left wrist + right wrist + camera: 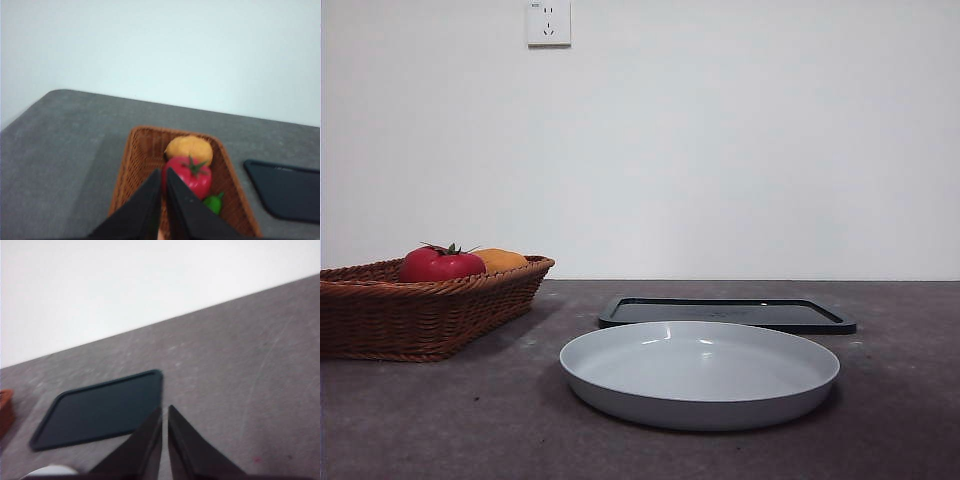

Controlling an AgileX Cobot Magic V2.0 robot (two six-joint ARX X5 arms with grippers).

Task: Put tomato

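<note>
Front view: the tomato (441,264) sits in the basket (420,315) beside an orange fruit (500,260), well apart from the grey plate (700,375) and dark tray (725,313), and no arm shows. Left wrist: the left gripper (163,172) hangs short of the basket, its 2 jaws pinched almost together and empty, with the tomato (189,175) just ahead of the tips, so this arm looks the nearer one. Right wrist: the right gripper (164,410), jaws likewise nearly closed on nothing, waits short of the tray (100,410), far from the fruit.
</note>
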